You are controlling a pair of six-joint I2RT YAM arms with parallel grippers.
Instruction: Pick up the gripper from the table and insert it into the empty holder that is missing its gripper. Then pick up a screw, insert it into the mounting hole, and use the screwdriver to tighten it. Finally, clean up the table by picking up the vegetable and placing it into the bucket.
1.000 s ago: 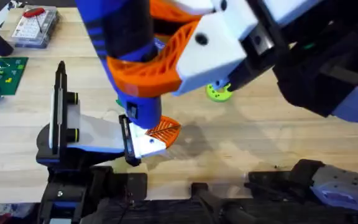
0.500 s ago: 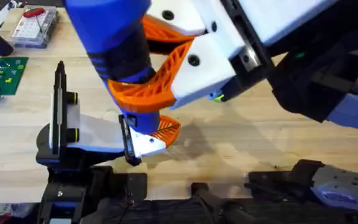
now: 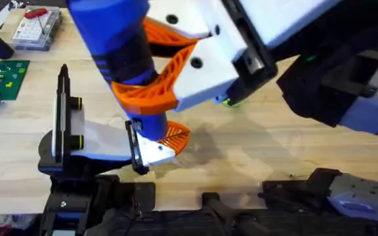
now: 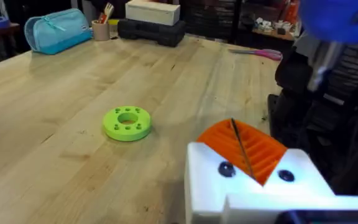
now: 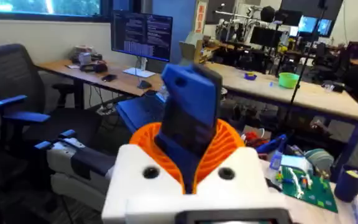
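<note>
**Screwdriver poised over the seated gripper**

The gripper (image 3: pixel 169 139), its orange ribbed wedge on a white block, sits at the end of the holder (image 3: pixel 100 141) on the desk (image 3: pixel 254 151). Directly above it the blue screwdriver (image 3: pixel 120 52) points down, clamped between the right gripper's (image 3: pixel 159 78) orange lattice fingers. The left gripper's state I cannot tell. Risk: the thin tip may miss the mounting hole or lean off-axis, camming out or nudging the gripper askew in its holder.
</note>
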